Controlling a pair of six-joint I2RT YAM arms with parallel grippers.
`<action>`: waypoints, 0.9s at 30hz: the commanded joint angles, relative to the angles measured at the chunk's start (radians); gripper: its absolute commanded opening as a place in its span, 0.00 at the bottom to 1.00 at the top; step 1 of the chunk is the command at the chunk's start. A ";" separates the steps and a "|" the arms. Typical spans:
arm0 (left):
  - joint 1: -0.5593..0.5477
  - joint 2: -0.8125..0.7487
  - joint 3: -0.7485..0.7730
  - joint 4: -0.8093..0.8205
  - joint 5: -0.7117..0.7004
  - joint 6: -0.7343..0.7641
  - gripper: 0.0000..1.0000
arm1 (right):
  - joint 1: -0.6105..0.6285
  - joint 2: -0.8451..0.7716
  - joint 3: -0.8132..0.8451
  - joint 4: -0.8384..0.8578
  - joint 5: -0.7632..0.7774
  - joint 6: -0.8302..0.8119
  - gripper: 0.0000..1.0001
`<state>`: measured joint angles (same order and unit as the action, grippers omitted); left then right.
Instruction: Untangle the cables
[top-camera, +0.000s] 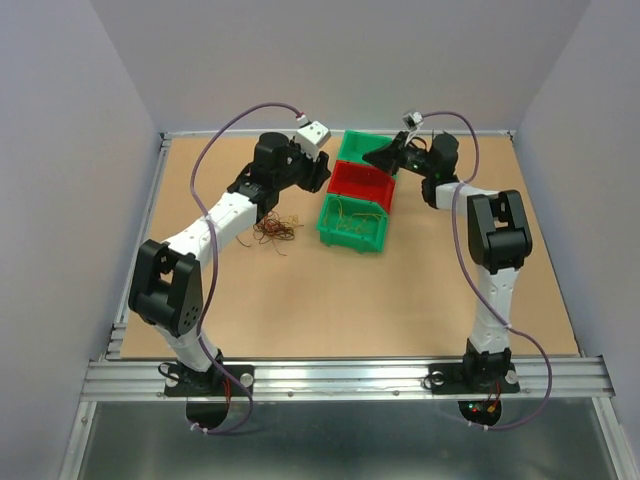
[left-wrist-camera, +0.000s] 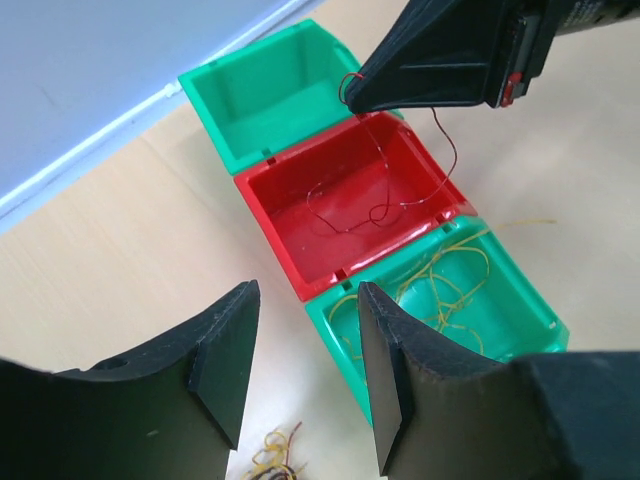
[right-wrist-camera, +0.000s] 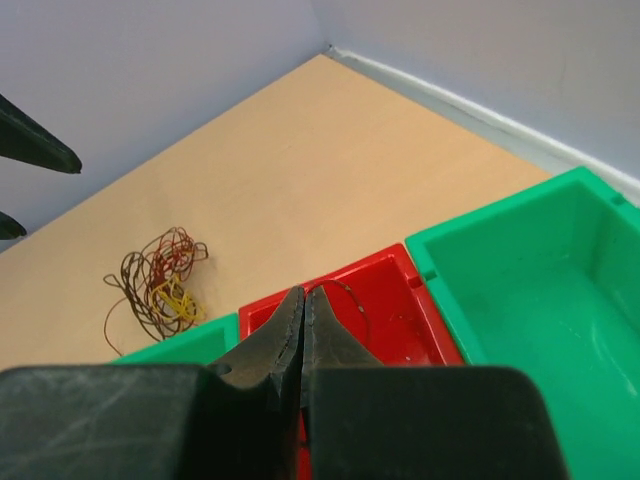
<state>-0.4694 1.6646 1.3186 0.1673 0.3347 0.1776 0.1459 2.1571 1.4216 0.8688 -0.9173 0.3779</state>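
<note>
Three bins (top-camera: 365, 148) stand in a row at the upper middle of the top view; the right claw (left-wrist-camera: 355, 95) is pinched tight on a red cable (left-wrist-camera: 453, 150) that hangs into the red bin (left-wrist-camera: 278, 218), I judge so that it drops in the bin of its colour. The left claw (left-wrist-camera: 308, 300) is half wide and empty, seemingly ready for the tangle (top-camera: 276, 230) on the bench (top-camera: 400, 300) left of the bins, while yellow cables (left-wrist-camera: 450, 285) lie in the near green bin (left-wrist-camera: 335, 320).

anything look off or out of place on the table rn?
One yellow strand trails over the near green bin's rim onto the table. A mixed tangle lies loose left of that bin. Red cable hangs from the shut right fingers into the red bin. Nothing spilled or damaged.
</note>
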 joint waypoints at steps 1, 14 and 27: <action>0.003 -0.062 -0.032 0.055 0.020 0.010 0.55 | 0.017 0.043 -0.010 0.018 -0.104 -0.022 0.01; 0.002 -0.046 -0.058 0.067 0.018 0.059 0.55 | 0.107 0.249 0.391 -0.906 0.221 -0.396 0.01; 0.029 -0.104 -0.093 0.081 -0.049 0.060 0.57 | 0.247 0.124 0.266 -1.065 0.351 -0.531 0.01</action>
<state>-0.4614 1.6516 1.2499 0.1986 0.2977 0.2340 0.2989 2.3592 1.7466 -0.0822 -0.6212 -0.0692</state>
